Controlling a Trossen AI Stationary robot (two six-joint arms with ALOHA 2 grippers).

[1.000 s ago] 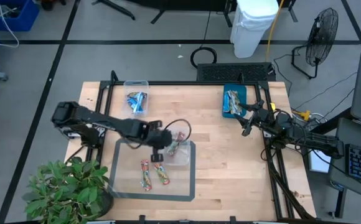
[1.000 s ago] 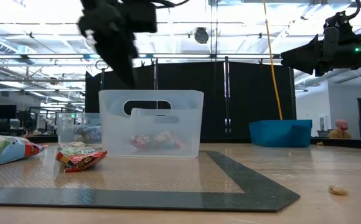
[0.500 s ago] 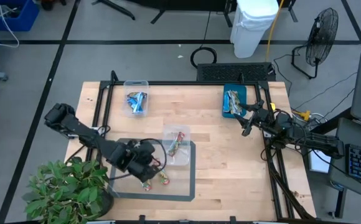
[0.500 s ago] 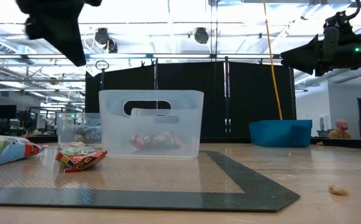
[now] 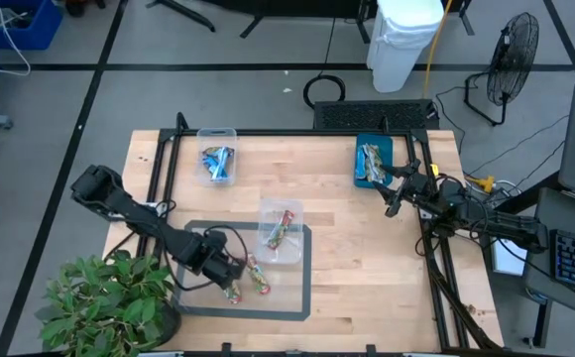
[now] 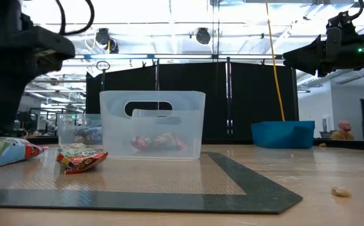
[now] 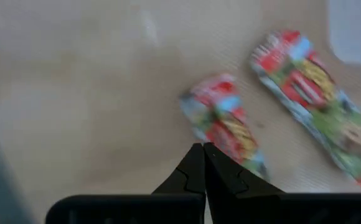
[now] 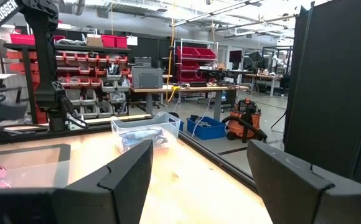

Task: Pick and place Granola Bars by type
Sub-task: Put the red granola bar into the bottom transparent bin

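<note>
Two red-and-green bars lie loose on the grey mat point(image 5: 302, 297) at the front of the bench point(image 5: 367, 258). They are shiny, crinkled wrappers with red ends, green patches, and a yellow print that cannot be read. The nearer bar point(image 7: 225, 127) lies just ahead of the left tool point(image 7: 203, 163), whose fingers are pressed together and hold nothing; the second bar point(image 7: 314, 96) lies beside it, apart from it. From above, the left tool point(image 5: 230, 273) is low over the mat, partly covering the first bar, so only its end shows there.

One more red-and-green bar rests in a clear tub point(image 5: 265, 208) at the mat's back edge. Blue bars point(image 5: 218, 162) fill a second clear tub point(image 5: 216, 133) at the back left of the bench. Tan-and-teal bars point(image 5: 371, 162) lie in the teal tray point(image 5: 387, 144) at the back right.

The right tool point(image 5: 394, 188) waits beside the tray, its fingers point(image 8: 127, 165) spread wide and empty.

In the low view the left arm is a dark shape cut off at the edge, and the tub's wall blurs the bar inside.
</note>
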